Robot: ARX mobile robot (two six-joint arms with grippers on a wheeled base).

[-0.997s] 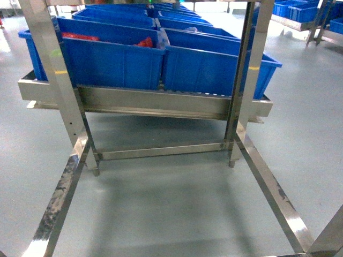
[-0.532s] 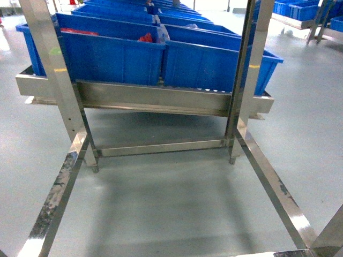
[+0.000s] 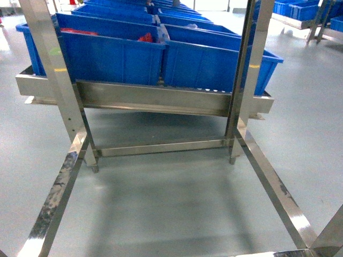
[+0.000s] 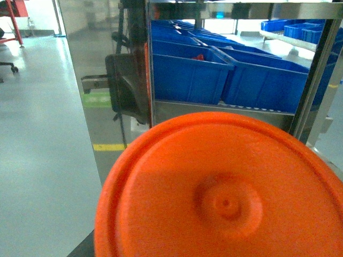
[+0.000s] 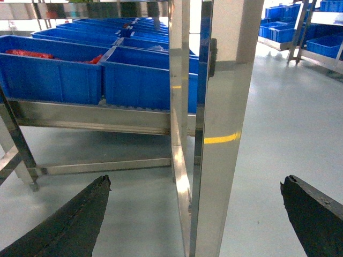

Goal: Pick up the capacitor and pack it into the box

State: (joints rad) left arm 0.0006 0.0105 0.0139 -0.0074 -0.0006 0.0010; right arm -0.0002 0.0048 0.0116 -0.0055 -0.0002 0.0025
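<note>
Facing steel rack [image 3: 161,99] holding blue crates [image 3: 112,59] far; right gripper [image 5: 195,214] jaws standing apart, empty; left gripper holding orange lid [image 4: 225,193], blocking view; box, capacitor showing nowhere; risking clipping rack upright [image 5: 214,134] when reaching.

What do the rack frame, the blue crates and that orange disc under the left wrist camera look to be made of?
Rack frame: likely stainless steel, brushed and shiny, mirroring the floor and crates. Blue crates: moulded plastic by the look, smooth, uniform colour, thick rolled rims. Orange disc: probably moulded plastic, matte, with a raised rim and a centre moulding dimple.
</note>
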